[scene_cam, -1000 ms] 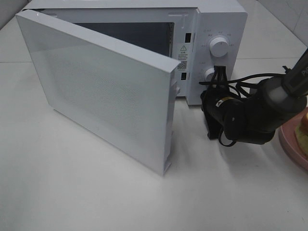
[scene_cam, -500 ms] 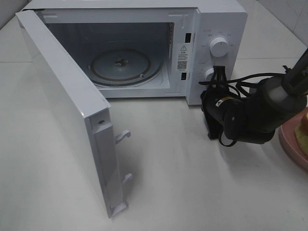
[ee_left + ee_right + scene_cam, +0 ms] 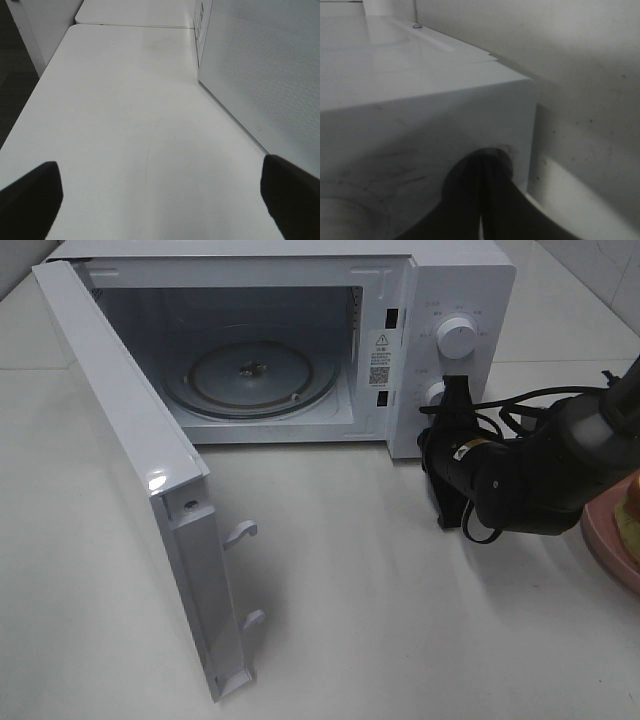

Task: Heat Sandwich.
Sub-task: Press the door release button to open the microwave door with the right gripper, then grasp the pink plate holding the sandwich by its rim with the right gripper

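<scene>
Lying on the pink plate [image 3: 603, 538], the sandwich [image 3: 631, 512] is cropped, orientation unreadable.

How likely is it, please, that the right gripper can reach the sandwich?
Probably yes: the sandwich sits on the plate close beside that arm, nothing between; the right gripper is shut, holding nothing.

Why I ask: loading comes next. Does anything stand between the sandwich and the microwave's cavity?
The door stands open, the glass turntable bare. Only the right gripper and arm, at the control panel, lie between the sandwich and the opening.
</scene>
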Controlling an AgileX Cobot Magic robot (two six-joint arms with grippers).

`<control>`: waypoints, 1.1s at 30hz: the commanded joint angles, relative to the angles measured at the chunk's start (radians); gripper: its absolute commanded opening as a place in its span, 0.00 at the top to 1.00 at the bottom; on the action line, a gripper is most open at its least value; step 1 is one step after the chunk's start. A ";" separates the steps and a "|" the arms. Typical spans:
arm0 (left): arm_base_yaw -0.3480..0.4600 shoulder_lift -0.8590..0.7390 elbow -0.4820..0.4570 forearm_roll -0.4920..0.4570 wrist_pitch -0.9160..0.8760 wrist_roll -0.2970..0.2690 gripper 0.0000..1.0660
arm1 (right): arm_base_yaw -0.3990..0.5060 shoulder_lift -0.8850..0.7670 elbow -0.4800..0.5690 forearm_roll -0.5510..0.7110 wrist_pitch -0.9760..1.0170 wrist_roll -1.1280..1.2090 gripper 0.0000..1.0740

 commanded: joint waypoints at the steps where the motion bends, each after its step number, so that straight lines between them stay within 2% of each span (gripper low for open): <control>1: 0.002 -0.020 0.001 -0.002 -0.002 -0.001 0.05 | -0.008 -0.034 0.008 -0.047 -0.060 -0.009 0.97; 8: 0.002 -0.020 0.001 -0.002 -0.002 -0.001 0.05 | -0.008 -0.090 0.079 -0.118 0.061 -0.012 0.97; 22: 0.002 -0.020 0.001 -0.002 -0.002 -0.001 0.05 | -0.008 -0.257 0.199 -0.113 0.195 -0.141 0.96; 26: 0.002 -0.020 0.001 -0.002 -0.002 -0.001 0.05 | -0.008 -0.320 0.213 -0.117 0.322 -0.259 0.95; 28: 0.002 -0.020 0.001 -0.002 -0.002 -0.001 0.05 | -0.008 -0.359 0.213 -0.117 0.442 -0.384 0.94; 33: 0.002 -0.020 0.001 -0.002 -0.002 -0.001 0.05 | -0.009 -0.407 0.213 -0.117 0.585 -0.634 0.93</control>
